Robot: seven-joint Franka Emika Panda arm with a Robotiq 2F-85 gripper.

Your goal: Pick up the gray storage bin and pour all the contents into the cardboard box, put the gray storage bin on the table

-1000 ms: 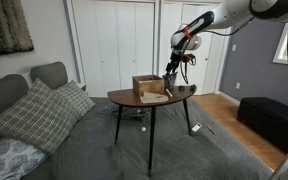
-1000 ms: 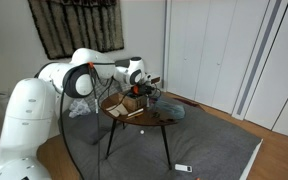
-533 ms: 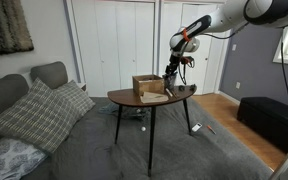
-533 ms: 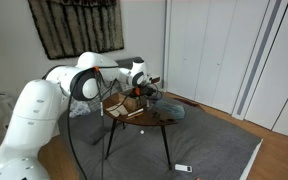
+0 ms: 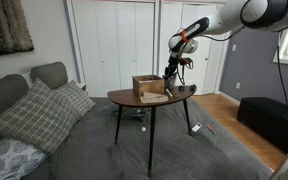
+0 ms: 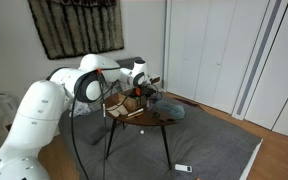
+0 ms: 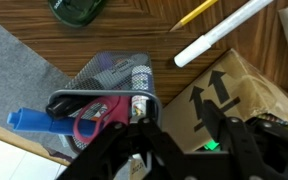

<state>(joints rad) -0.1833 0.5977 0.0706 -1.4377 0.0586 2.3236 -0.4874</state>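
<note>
Little is done yet (nothing poured, as far as I can judge). The bin (image 7: 104,85) sits on the surface (image 7: 134,30), full, with a blue item and red handles showing inside. It is just beside the box (image 7: 239,95). The fingers (image 7: 124,150) hang low over the bin's rim, apart and clamped on nothing. Left to do: grasp, lift, tip into the box, set the bin down.
</note>
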